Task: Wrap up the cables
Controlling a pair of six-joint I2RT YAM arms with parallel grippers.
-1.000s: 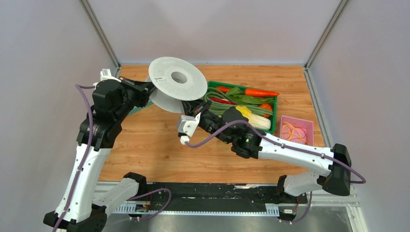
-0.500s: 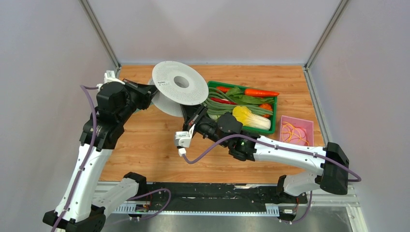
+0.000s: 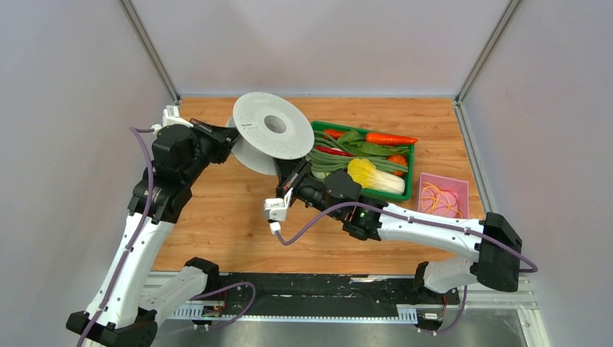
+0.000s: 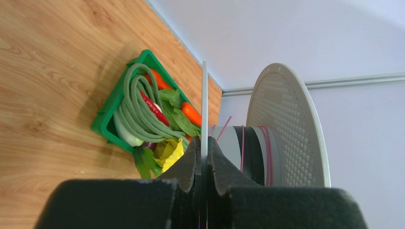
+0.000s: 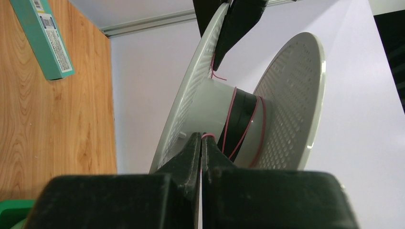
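The light-grey perforated spool [image 3: 254,119] is held in the air, tilted, over the back left of the table. My left gripper [image 3: 230,137] is shut on the rim of its thin flange [image 4: 204,95]. The cable here is a thin pink strand [image 5: 232,112] wound a few turns round the hub, over a black band. My right gripper [image 3: 290,172] sits just under the spool, shut on a loop of the pink cable [image 5: 207,136]. The left wrist view shows my left gripper [image 4: 204,148] and the pink turns [image 4: 242,148]; the right wrist view shows my right gripper [image 5: 201,139].
A green tray [image 3: 413,173] of vegetables stands right of the spool. A pink box [image 3: 463,189] with yellow loops lies at the far right. A teal box [image 5: 43,38] lies flat on the wooden table under the left arm.
My left arm has carried the spool a little right. My right gripper moved down a little and is still moving.
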